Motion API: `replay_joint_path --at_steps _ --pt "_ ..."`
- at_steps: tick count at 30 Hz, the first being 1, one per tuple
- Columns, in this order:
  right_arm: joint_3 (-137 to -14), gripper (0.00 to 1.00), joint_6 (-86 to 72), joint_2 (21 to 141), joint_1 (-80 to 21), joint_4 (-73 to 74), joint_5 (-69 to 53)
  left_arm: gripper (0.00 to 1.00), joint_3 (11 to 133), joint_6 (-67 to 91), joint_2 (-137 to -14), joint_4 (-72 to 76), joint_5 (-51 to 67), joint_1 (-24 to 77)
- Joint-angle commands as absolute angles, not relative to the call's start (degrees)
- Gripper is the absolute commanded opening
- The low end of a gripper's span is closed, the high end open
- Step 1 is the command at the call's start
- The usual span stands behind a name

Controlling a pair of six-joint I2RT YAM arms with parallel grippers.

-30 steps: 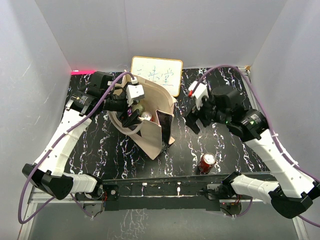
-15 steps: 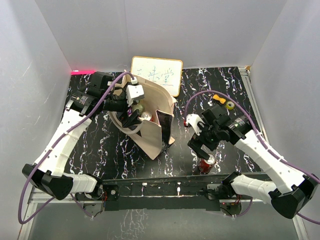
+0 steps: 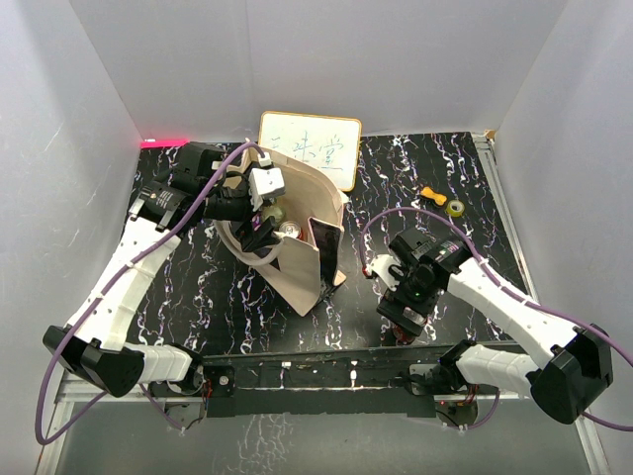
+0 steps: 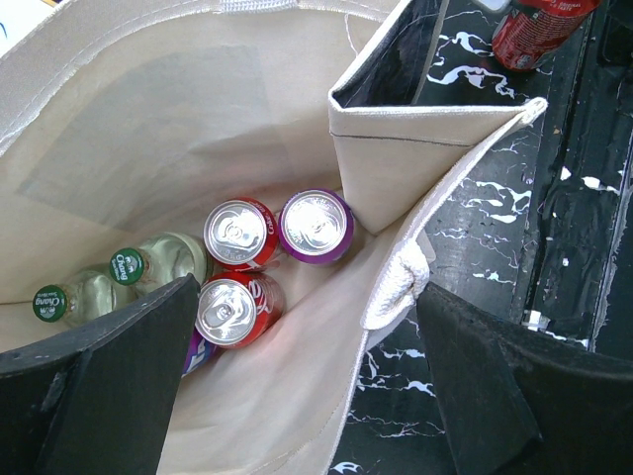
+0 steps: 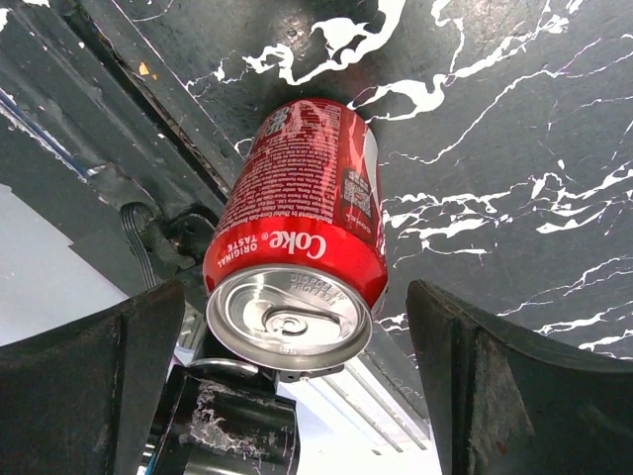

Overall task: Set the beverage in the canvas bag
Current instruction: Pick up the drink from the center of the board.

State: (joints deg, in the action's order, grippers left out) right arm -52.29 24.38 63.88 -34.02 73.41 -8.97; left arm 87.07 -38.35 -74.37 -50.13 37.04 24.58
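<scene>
Marbled table (image 5: 495, 109) holds Coke can (image 5: 297, 218), seemingly untouched, within right hand (image 5: 297, 381).

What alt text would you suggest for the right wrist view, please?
A red Coke can stands on the black, white-veined table, its silver top toward the camera, flanked by the two dark fingers of the open right hand. The table's near edge runs along the left.
</scene>
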Motion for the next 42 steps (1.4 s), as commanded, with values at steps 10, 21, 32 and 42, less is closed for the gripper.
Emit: replay_joint_path --at_steps 10,21,32,42 --pt "-50.5 0.71 26.9 64.5 -33.7 67.4 -9.2 0.90 86.4 -38.4 -72.4 -49.2 38.2 24.3" --pt "-71.3 0.08 24.0 70.5 -33.7 66.9 -11.2 0.88 86.1 -41.4 -72.4 -50.6 42.5 24.3" --pt "-108.9 0.08 19.2 80.0 -33.7 65.3 -8.3 0.91 89.0 -46.9 -74.9 -58.0 45.6 27.0" --pt "-131.6 0.08 18.4 89.4 -34.0 64.7 -11.8 0.91 88.3 -47.3 -75.7 -57.1 45.6 30.3"
